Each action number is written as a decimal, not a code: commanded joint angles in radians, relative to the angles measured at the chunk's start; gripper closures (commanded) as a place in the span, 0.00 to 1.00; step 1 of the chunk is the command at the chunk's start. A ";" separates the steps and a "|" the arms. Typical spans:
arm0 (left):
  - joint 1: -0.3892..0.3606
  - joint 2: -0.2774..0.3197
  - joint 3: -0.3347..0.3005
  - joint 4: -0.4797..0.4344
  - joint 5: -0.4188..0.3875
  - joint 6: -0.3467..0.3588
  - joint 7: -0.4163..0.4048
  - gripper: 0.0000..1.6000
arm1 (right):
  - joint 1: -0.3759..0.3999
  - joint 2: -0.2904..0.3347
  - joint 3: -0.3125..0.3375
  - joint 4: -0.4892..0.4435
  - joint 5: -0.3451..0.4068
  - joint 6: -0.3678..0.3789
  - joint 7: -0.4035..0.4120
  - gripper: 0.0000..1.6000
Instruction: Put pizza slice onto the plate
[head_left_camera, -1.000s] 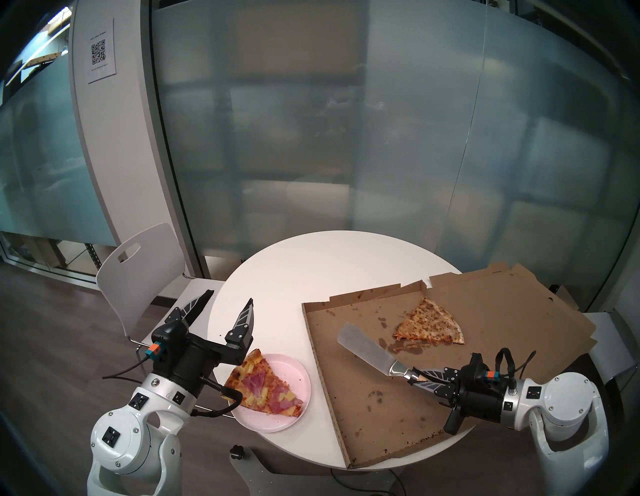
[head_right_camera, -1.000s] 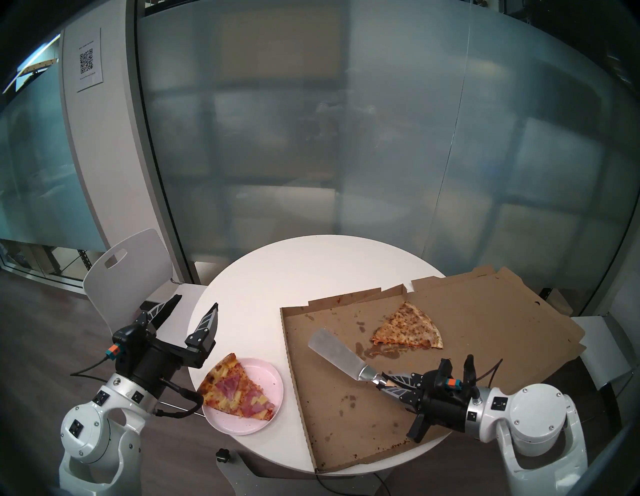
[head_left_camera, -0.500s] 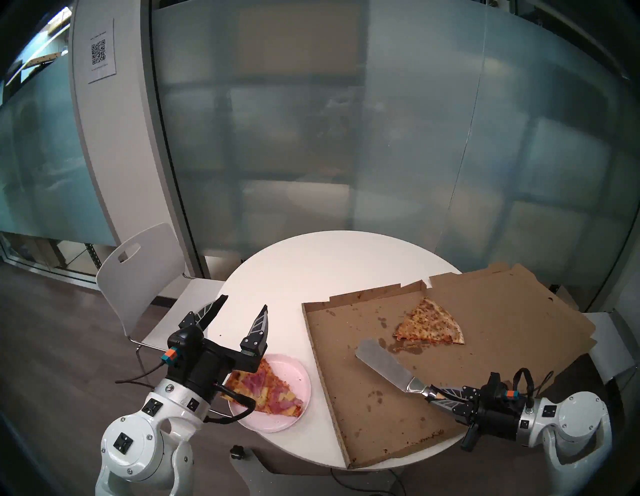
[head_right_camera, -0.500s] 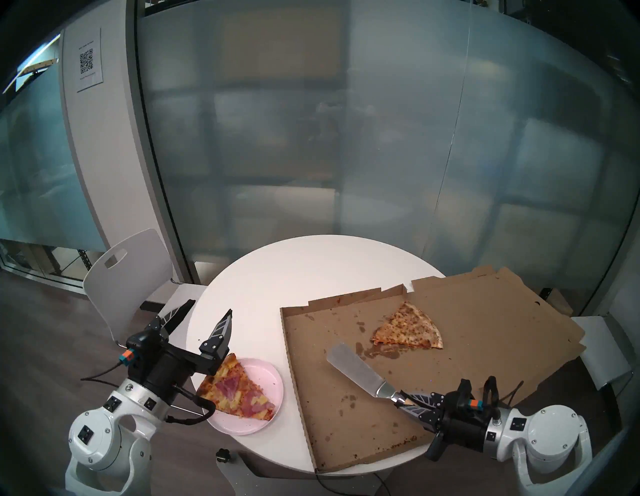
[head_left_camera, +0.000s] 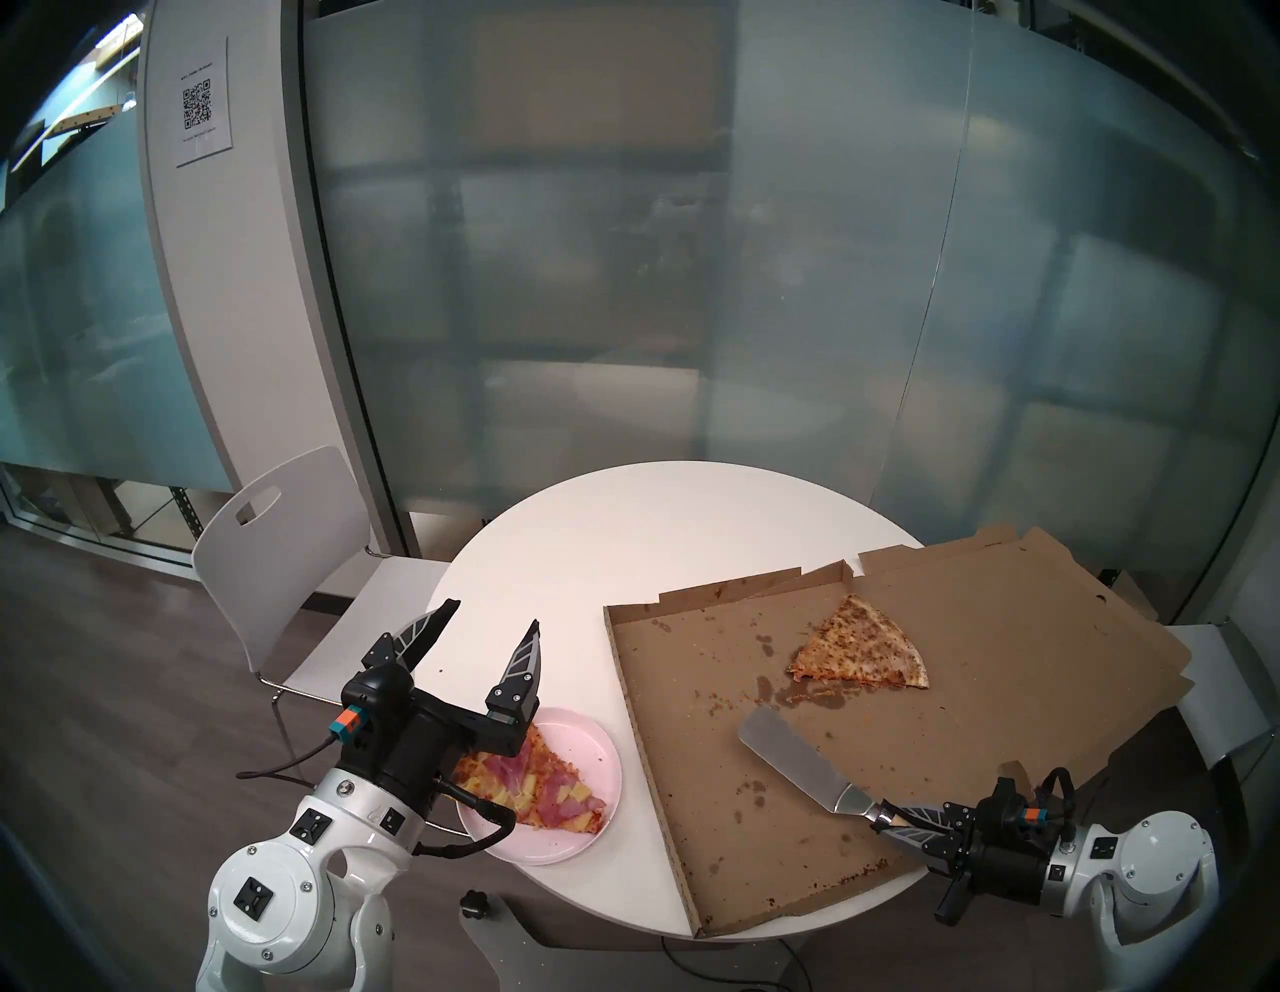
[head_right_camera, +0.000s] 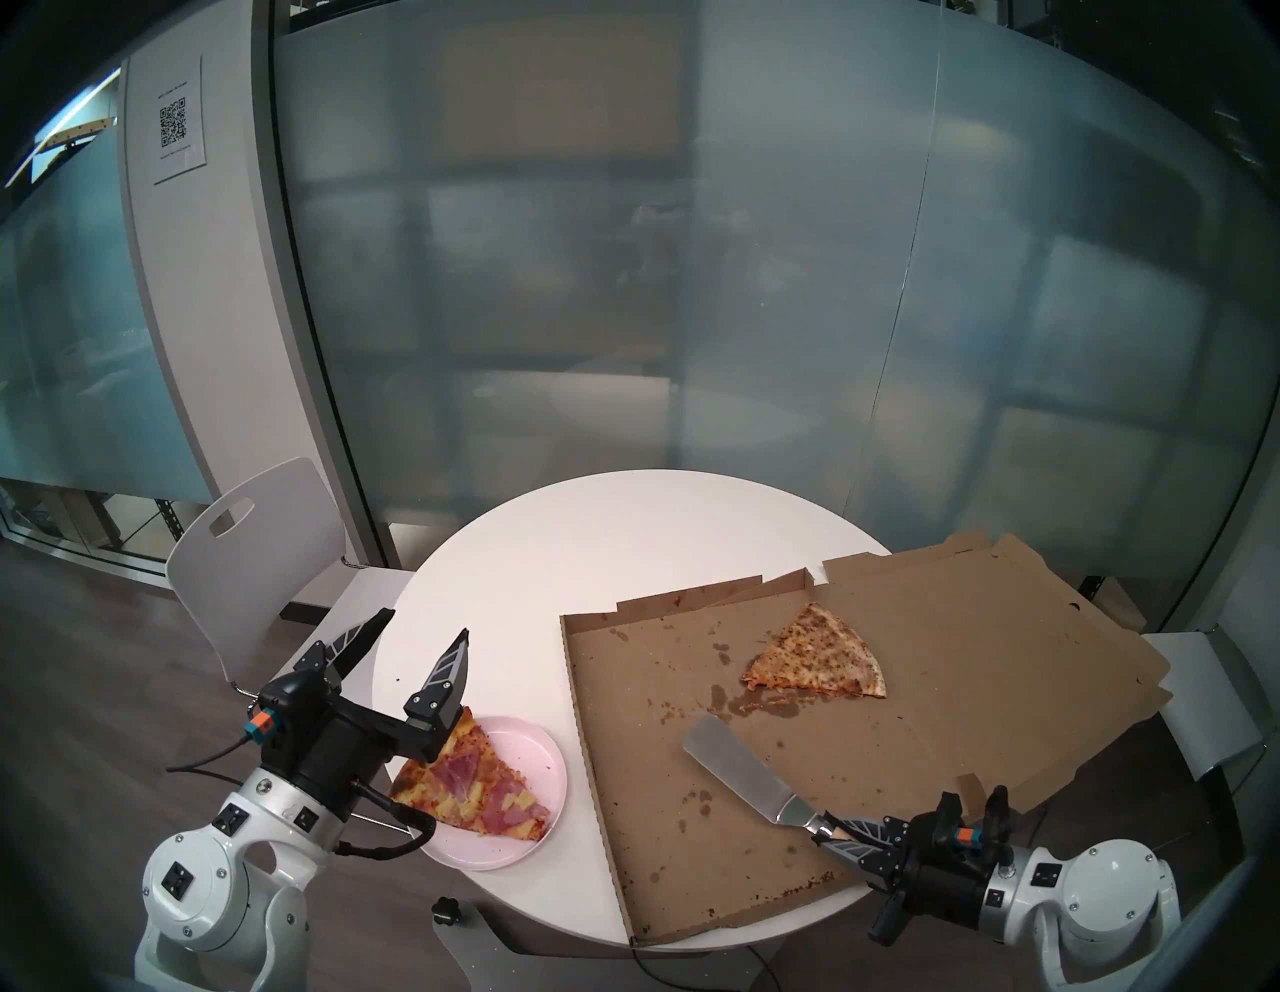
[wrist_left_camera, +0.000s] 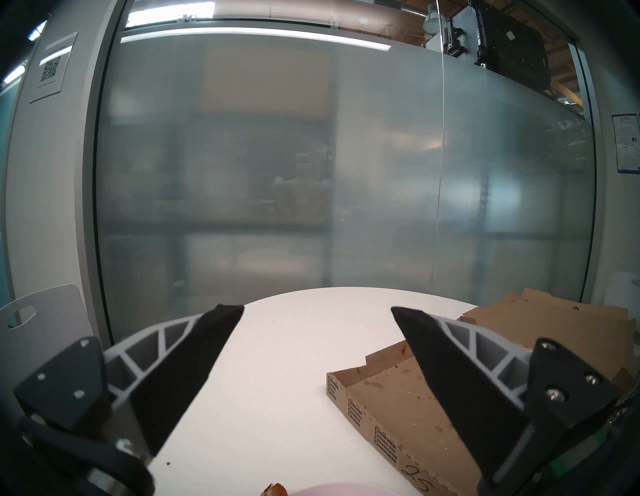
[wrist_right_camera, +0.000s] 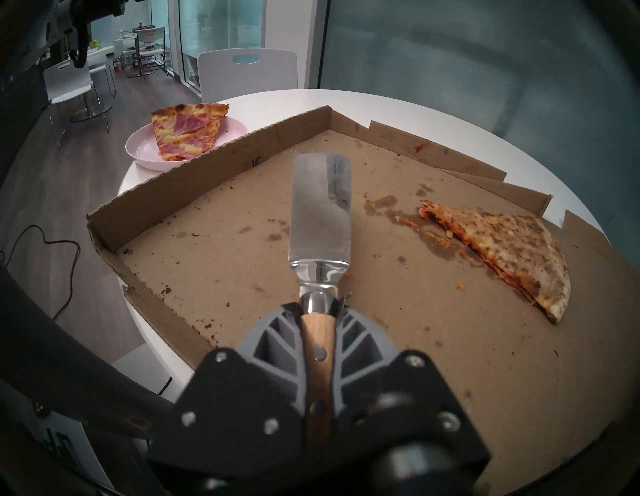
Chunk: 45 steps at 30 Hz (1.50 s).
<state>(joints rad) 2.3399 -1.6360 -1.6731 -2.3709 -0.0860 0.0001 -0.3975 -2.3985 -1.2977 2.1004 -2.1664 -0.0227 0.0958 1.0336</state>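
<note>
Left gripper (head_left_camera: 488, 620) raised at 9 o'clock of table (head_left_camera: 623, 526), jaws wide, empty. Right gripper (wrist_right_camera: 318, 311) clamped on spatula (wrist_right_camera: 320, 211) over box (head_left_camera: 727, 817). Slice (head_left_camera: 547, 790) on plate (head_left_camera: 589, 748) at 7 o'clock.

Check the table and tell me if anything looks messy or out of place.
The ham and pineapple slice overhangs the pink plate: its crust pokes past the rim. The second slice in the pizza box lies flipped, pale underside up, with sauce smears and crumbs beside its tip.
</note>
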 joint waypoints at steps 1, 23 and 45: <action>0.006 -0.002 0.005 -0.015 0.002 -0.016 -0.001 0.00 | 0.011 0.000 -0.008 0.002 -0.006 -0.008 -0.008 1.00; 0.011 -0.005 0.004 -0.009 0.008 -0.025 0.002 0.00 | 0.065 0.034 -0.045 0.056 -0.029 0.026 -0.022 1.00; 0.011 -0.007 0.004 -0.009 0.009 -0.026 0.001 0.00 | 0.078 0.051 -0.056 0.053 -0.025 0.069 -0.029 0.62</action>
<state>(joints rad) 2.3538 -1.6433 -1.6679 -2.3608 -0.0759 -0.0167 -0.3962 -2.3286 -1.2517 2.0383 -2.0982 -0.0580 0.1700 0.9972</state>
